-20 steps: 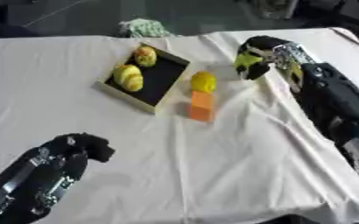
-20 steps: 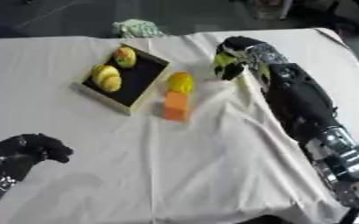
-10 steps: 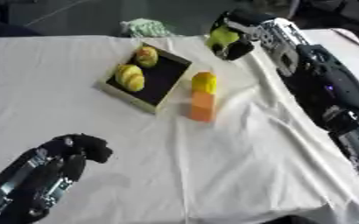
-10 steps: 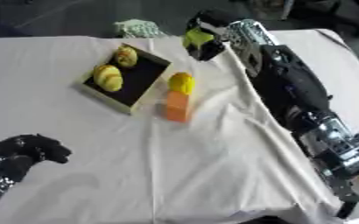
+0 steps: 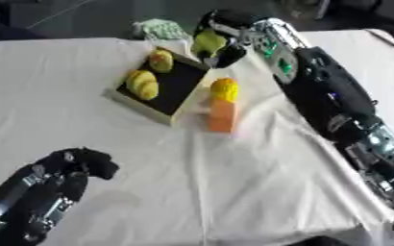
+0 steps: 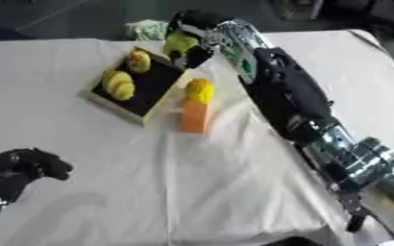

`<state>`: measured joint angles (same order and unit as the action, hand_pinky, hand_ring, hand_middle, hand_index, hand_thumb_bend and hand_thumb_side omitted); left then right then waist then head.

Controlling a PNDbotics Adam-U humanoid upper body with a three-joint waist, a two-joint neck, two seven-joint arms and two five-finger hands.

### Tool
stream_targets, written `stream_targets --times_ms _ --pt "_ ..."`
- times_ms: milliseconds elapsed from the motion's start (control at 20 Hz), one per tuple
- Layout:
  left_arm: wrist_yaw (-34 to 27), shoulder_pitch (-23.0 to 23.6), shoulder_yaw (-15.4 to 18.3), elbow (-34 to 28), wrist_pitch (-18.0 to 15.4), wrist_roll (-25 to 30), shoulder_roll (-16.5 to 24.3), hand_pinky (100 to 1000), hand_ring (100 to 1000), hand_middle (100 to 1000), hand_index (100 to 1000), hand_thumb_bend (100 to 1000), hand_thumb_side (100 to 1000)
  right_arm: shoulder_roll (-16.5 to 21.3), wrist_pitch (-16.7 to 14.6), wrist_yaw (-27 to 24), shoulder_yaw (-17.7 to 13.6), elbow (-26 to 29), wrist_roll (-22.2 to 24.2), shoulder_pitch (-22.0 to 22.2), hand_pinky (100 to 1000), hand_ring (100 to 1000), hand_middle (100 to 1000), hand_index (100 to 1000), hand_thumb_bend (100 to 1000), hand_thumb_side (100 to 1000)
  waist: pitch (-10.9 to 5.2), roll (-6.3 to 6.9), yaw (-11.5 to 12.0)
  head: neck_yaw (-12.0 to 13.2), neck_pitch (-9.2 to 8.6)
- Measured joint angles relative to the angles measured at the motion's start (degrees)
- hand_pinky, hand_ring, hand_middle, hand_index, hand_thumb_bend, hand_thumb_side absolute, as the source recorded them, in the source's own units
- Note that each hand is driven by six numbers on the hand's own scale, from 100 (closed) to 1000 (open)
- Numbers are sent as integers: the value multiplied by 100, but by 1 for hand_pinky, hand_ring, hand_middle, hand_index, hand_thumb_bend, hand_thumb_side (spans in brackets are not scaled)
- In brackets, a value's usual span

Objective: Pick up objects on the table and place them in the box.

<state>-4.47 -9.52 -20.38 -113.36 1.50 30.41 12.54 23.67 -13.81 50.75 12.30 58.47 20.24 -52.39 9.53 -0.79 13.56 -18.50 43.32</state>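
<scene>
1 yellow-green fruit (image 5: pixel 207 41) is held in the curled right hand (image 5: pixel 226 36) | box (image 5: pixel 160 85) lies just below-left of that hand, its long axis diagonal | left hand (image 5: pixel 70 168), curled and holding nothing, is far off.

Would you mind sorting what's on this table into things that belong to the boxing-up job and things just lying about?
Job:
- box, holding two yellowish fruits
- yellow-green fruit, held by the right hand by the box's far corner
- yellow fruit, outside the box
- orange block, outside the box

Lying about:
- green-white bundle at the far edge
- left hand, idle, lower left
</scene>
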Motion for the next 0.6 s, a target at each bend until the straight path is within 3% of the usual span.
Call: stream_targets --times_ms 150,600 --pt "-7 -13 -25 0 -5 16 -3 746 758 626 785 100 651 -184 -25 99 31 -123 -228 -3 456 574 780 848 100 218 5 1 31 -29 -5" --pt "-32 -55 -27 0 2 32 -48 746 758 625 785 100 652 -534 -74 528 81 -526 -971 30 644 789 893 919 100 218 29 21 86 -79 -8"
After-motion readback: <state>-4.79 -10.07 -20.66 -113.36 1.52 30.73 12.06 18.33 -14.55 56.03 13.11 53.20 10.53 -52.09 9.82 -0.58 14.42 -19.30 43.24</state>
